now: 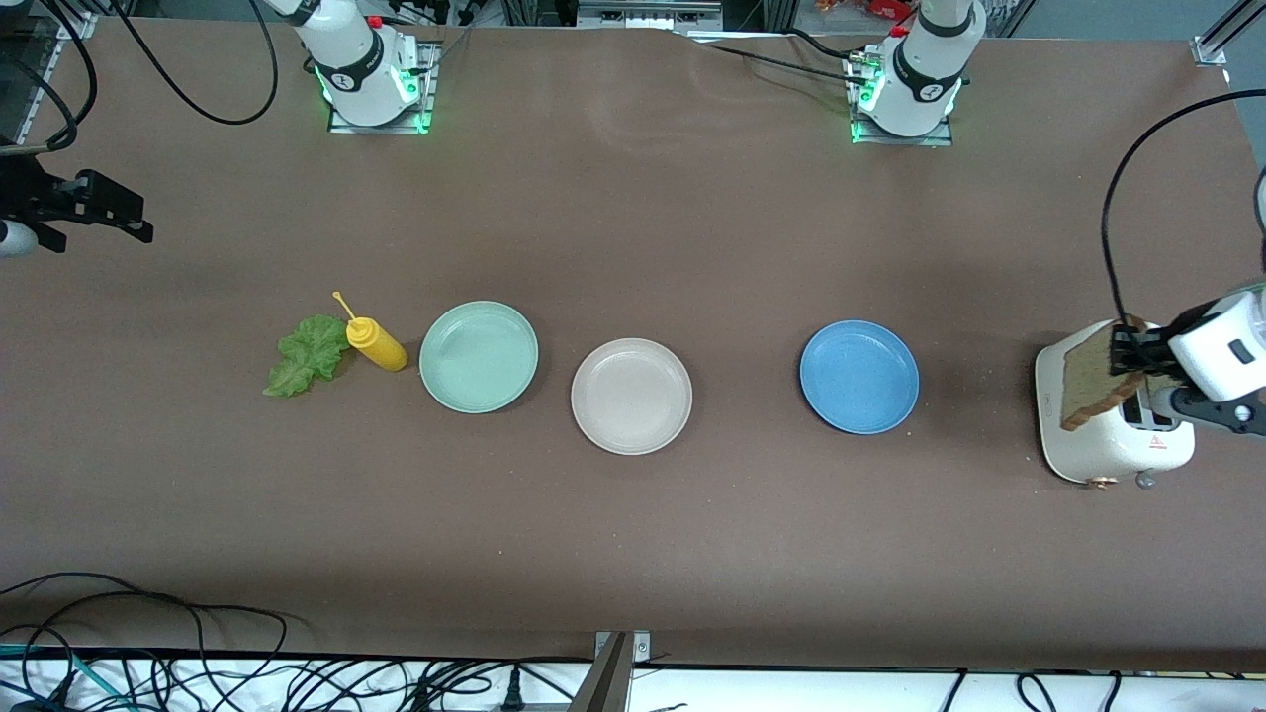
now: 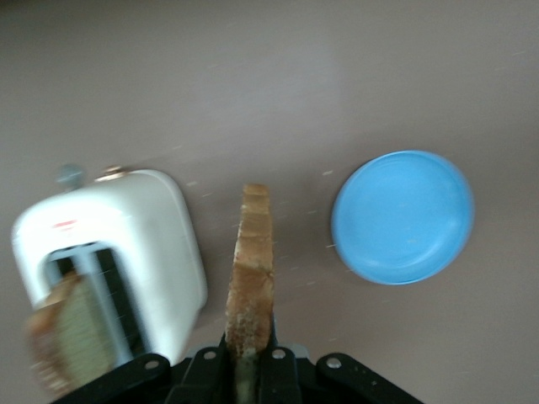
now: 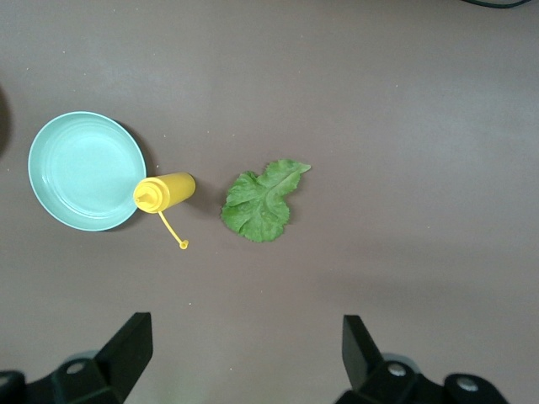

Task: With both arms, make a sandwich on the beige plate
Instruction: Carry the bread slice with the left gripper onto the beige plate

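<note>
My left gripper point(image 1: 1128, 351) is shut on a tan bread slice point(image 1: 1096, 381) and holds it upright on edge just above the white toaster point(image 1: 1098, 445). In the left wrist view the slice point(image 2: 253, 269) stands between the jaws point(image 2: 248, 358), and a second slice point(image 2: 63, 332) sits in a toaster point(image 2: 160, 244) slot. The beige plate point(image 1: 631, 396) is empty at the table's middle. The green lettuce leaf point(image 1: 309, 354) lies flat toward the right arm's end. My right gripper point(image 1: 104, 210) is open and empty, high over that end; its wrist view point(image 3: 244, 353) looks down on the lettuce point(image 3: 263, 200).
A yellow mustard bottle point(image 1: 376, 343) lies on its side between the lettuce and a mint green plate point(image 1: 479, 356). A blue plate point(image 1: 859, 377) sits between the beige plate and the toaster. Cables hang along the table's near edge.
</note>
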Controlling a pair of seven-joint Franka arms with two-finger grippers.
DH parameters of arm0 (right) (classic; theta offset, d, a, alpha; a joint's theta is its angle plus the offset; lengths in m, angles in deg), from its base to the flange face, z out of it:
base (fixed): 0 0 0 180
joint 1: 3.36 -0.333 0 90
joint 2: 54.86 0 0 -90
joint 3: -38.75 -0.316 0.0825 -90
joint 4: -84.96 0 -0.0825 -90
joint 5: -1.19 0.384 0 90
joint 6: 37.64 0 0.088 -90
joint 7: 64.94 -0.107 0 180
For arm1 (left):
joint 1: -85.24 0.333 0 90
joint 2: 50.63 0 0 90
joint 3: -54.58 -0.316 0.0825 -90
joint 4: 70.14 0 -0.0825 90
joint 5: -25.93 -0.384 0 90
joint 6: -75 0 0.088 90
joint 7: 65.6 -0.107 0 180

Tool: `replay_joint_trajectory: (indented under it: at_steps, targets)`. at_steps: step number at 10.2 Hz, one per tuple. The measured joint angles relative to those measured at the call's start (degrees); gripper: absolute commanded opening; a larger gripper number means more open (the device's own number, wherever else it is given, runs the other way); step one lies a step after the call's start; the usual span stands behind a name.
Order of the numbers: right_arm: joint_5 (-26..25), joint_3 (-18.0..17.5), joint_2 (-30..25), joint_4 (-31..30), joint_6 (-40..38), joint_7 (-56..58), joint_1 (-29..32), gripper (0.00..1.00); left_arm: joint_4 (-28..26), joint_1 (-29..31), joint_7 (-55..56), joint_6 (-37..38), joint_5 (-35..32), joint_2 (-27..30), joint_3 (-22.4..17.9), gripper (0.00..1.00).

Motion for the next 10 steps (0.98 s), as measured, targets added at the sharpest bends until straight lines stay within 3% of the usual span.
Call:
replay_joint_trajectory:
  at_steps: [3, 7, 10]
  targets:
    - [0.00, 0.07, 0.01, 0.01, -0.04, 0.00, 0.04, 1.00, -0.05, -2.26, 1.78, 0.23, 9.23, -1.55, 0.35, 0.00]
    - [0.00, 0.60, 0.10, 0.04, -0.13, 0.13, 0.08, 1.00, -0.17, -9.98, 7.14, -0.48, 22.87, -7.28, 0.67, 0.00]
    - [0.00, 1.55, 0.20, 0.05, -1.36, 0.16, 0.12, 1.00, -0.12, -16.09, 12.79, -6.60, 29.34, -12.48, 0.75, 0.00]
